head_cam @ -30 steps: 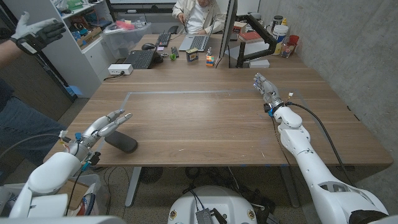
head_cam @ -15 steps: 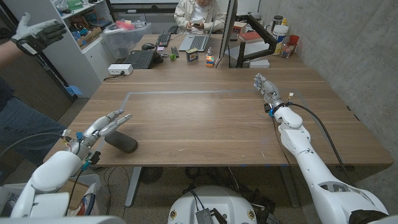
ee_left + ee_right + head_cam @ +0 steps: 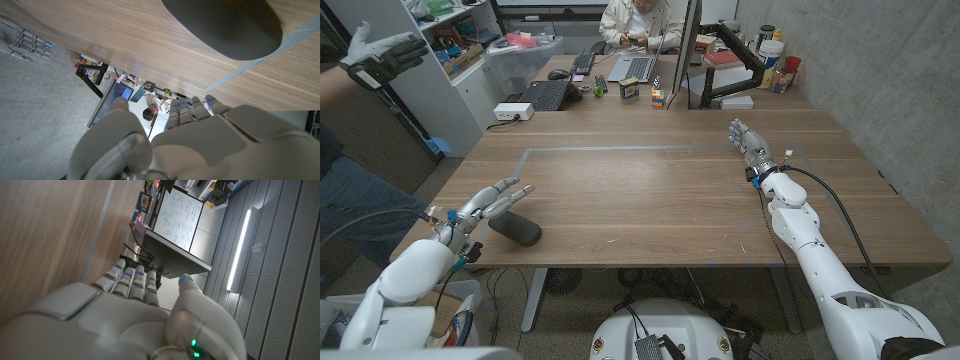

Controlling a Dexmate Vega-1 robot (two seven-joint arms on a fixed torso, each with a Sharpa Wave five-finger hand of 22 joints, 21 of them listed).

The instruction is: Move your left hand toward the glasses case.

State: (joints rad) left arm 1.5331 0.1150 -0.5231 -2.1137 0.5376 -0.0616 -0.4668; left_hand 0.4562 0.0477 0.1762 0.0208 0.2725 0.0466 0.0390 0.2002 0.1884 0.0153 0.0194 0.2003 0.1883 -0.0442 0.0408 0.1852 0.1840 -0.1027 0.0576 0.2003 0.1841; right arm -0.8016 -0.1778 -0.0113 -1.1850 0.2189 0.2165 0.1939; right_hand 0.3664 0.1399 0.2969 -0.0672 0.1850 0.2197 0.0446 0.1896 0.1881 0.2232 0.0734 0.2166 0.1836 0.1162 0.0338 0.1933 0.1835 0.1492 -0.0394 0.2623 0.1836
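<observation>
A dark grey glasses case (image 3: 516,229) lies near the table's front left edge, and it shows large and close in the left wrist view (image 3: 225,22). My left hand (image 3: 485,205) hovers just left of and above it, fingers stretched out and apart, holding nothing; its palm side shows in the left wrist view (image 3: 175,140). My right hand (image 3: 748,142) stands at the far right of the table with fingers extended and nothing in it, seen from behind in the right wrist view (image 3: 130,315).
A taped rectangle outline (image 3: 620,150) marks the wooden table's (image 3: 650,200) middle. Keyboard (image 3: 549,94), laptop (image 3: 638,68), monitor (image 3: 688,50) and small items crowd the far edge. A seated person (image 3: 638,20) is behind; another person's gloved hand (image 3: 380,52) is raised at far left.
My left arm has crept slightly down and sideways. The right hand has stayed put.
</observation>
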